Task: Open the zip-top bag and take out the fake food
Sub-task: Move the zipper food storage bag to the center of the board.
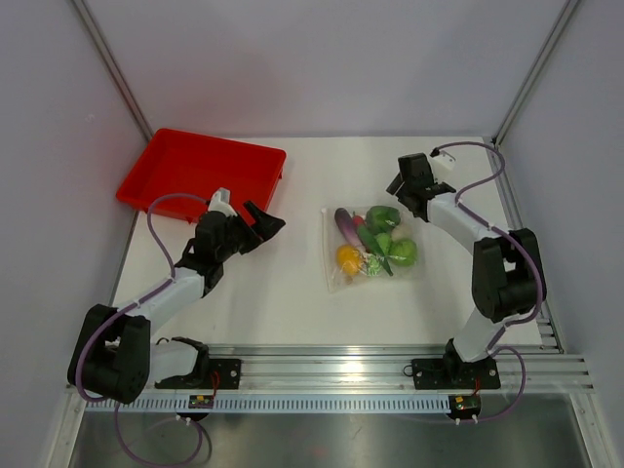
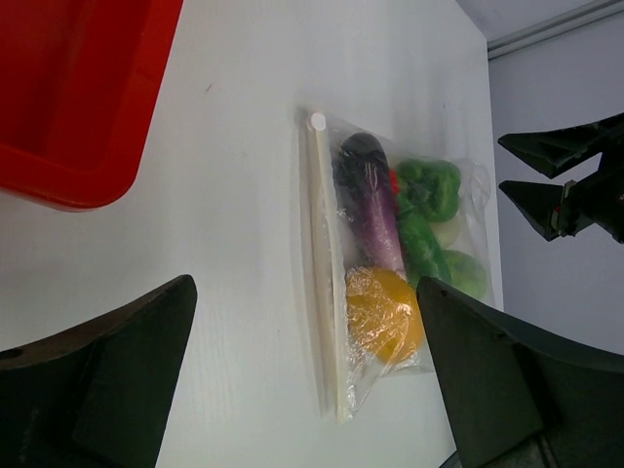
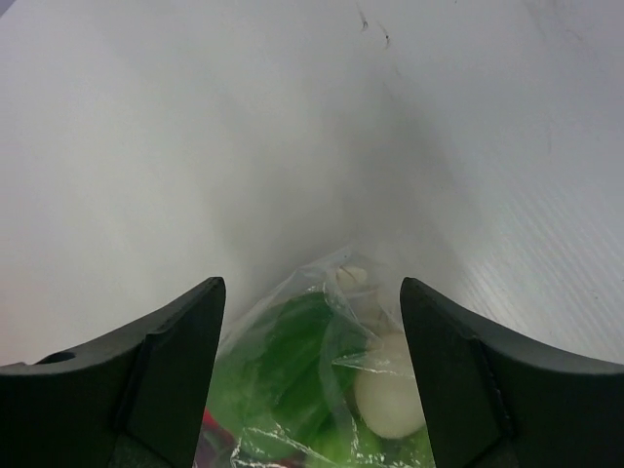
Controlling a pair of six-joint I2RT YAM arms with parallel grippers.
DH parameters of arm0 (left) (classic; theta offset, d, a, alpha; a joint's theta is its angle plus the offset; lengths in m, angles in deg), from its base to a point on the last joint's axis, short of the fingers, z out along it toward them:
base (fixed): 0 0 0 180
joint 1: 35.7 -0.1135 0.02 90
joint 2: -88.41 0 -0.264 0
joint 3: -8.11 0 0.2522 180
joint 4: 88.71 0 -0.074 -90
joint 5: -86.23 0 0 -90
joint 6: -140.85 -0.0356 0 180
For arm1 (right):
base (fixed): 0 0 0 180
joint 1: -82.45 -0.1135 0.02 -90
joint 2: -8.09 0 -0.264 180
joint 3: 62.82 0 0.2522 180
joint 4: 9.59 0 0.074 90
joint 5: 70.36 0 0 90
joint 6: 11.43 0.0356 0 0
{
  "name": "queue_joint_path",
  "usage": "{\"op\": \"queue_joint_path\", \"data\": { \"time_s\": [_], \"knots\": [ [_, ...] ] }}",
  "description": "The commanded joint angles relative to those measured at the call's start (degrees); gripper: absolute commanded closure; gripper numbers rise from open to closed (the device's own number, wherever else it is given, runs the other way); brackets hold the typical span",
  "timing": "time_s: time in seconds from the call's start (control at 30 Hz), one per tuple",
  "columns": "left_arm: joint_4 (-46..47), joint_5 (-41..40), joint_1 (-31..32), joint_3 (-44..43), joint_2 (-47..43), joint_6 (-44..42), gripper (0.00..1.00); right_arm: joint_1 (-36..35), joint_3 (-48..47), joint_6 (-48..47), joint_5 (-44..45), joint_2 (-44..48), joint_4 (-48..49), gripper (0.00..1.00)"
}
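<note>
The zip-top bag (image 1: 371, 251) lies flat mid-table, its white zip strip (image 2: 322, 263) toward my left arm and looking closed. Inside is the fake food: a purple eggplant (image 2: 370, 200), a yellow fruit (image 2: 385, 312), green pieces (image 2: 429, 190) and a pale round piece (image 3: 390, 390). My left gripper (image 1: 268, 219) hovers left of the bag, open and empty, with the zip edge between its fingers in the left wrist view (image 2: 304, 292). My right gripper (image 1: 398, 185) is open at the bag's far right corner, the crinkled plastic (image 3: 322, 370) just below its spread fingers (image 3: 310, 285); nothing is held.
A red tray (image 1: 200, 171) sits at the back left, behind my left gripper. The enclosure's walls close in the left, right and back. An aluminium rail (image 1: 390, 366) runs along the near edge by the arm bases.
</note>
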Motion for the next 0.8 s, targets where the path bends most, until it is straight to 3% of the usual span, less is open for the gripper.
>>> {"op": "queue_joint_path", "data": {
  "time_s": [0.0,0.27,0.53,0.77],
  "knots": [
    [3.55,1.26,0.98,-0.59,0.34,-0.3,0.01,0.17,1.28,-0.16,1.25,6.88,-0.62,0.2],
    [1.7,-8.66,9.94,-0.94,1.47,0.83,0.03,-2.55,10.94,3.18,-2.0,17.86,3.14,0.21],
    [5.4,-3.92,11.09,-1.9,9.29,3.48,0.03,-10.37,19.82,2.56,-5.6,25.96,5.88,0.22],
    [6.01,-1.81,12.67,-4.01,14.21,4.27,0.07,-12.93,21.86,4.14,-12.28,26.75,9.22,0.34]
  ]
}}
